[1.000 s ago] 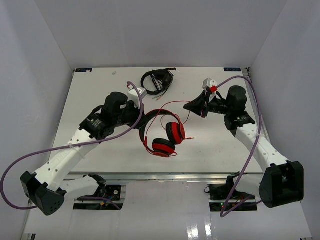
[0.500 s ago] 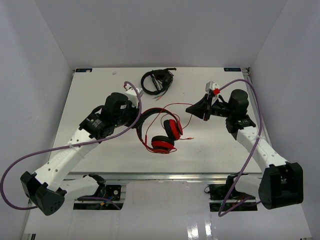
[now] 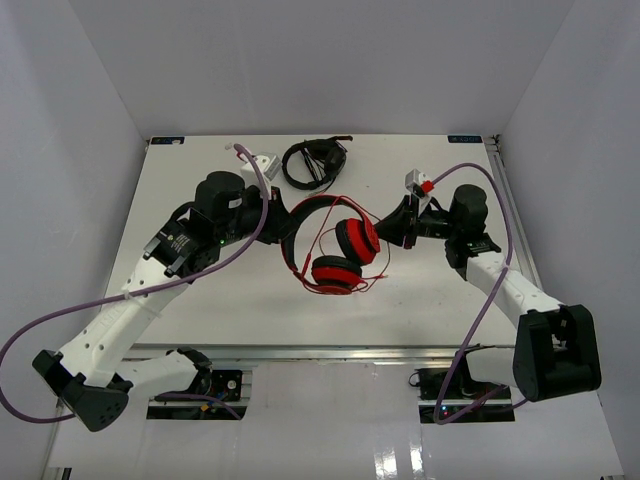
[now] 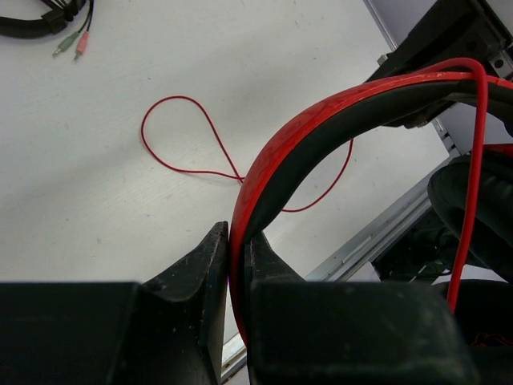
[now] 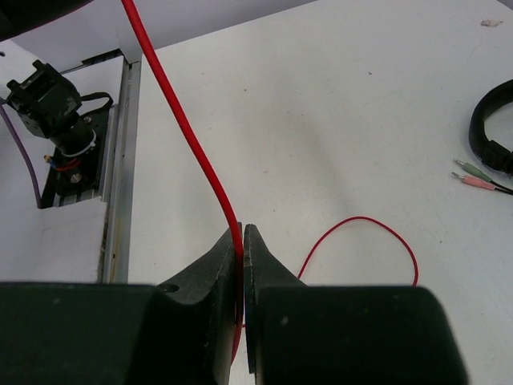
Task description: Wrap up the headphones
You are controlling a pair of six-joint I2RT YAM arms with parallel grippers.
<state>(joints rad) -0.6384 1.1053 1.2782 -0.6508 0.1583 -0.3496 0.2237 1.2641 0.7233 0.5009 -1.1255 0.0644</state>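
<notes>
The red headphones (image 3: 337, 255) hang above the table's middle. My left gripper (image 3: 280, 222) is shut on the red headband (image 4: 321, 128), which runs up and right from the jaws in the left wrist view. The ear cups (image 3: 357, 241) dangle below with black padding. My right gripper (image 3: 385, 235) is shut on the thin red cable (image 5: 184, 128), just right of the ear cups. The cable rises from the right jaws to the upper left, and a loose loop (image 5: 365, 241) lies on the table. Loops of cable (image 4: 188, 136) also lie on the table in the left wrist view.
Black headphones (image 3: 314, 161) with a black cable and green and pink plugs (image 5: 473, 176) lie at the table's far middle. The table's front edge with a metal rail (image 3: 330, 352) runs below the arms. White walls close in the sides and back.
</notes>
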